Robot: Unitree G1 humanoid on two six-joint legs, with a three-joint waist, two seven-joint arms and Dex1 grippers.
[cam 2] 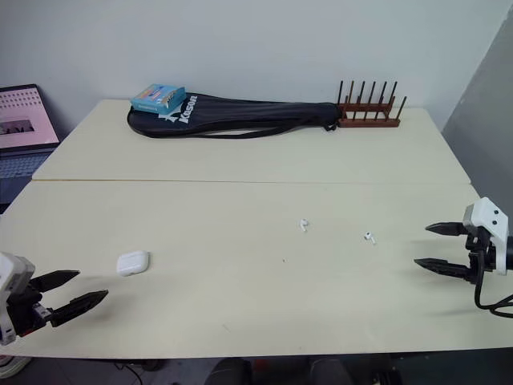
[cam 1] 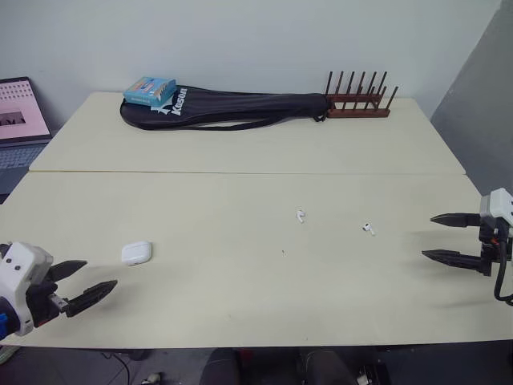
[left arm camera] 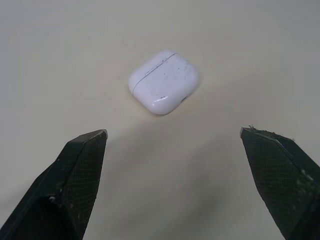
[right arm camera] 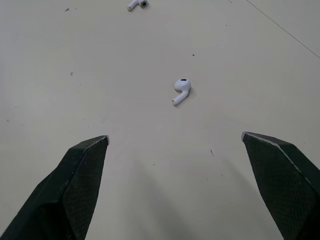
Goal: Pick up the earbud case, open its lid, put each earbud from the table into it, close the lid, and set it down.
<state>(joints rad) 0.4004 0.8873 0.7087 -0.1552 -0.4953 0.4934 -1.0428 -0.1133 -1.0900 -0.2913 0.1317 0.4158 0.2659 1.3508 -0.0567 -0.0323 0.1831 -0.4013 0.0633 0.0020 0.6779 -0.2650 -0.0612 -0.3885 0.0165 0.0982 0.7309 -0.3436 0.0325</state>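
Observation:
The white earbud case (cam 1: 136, 253) lies shut on the cream table, front left. My left gripper (cam 1: 94, 279) hovers open just left of and nearer than it; the left wrist view has the case (left arm camera: 163, 82) ahead of the spread fingers (left arm camera: 75, 175). Two white earbuds lie loose near the table's middle: one (cam 1: 300, 215) and another (cam 1: 369, 228) further right. My right gripper (cam 1: 437, 237) is open at the right edge, pointing at the nearer earbud (right arm camera: 181, 90), with the other earbud (right arm camera: 136, 4) beyond it.
A black racket bag (cam 1: 232, 108) lies along the far table with a blue box (cam 1: 150, 90) on it and a wooden peg rack (cam 1: 358, 103) at its right end. A laptop (cam 1: 20, 120) stands at the far left. A seam (cam 1: 240, 172) joins the two tables.

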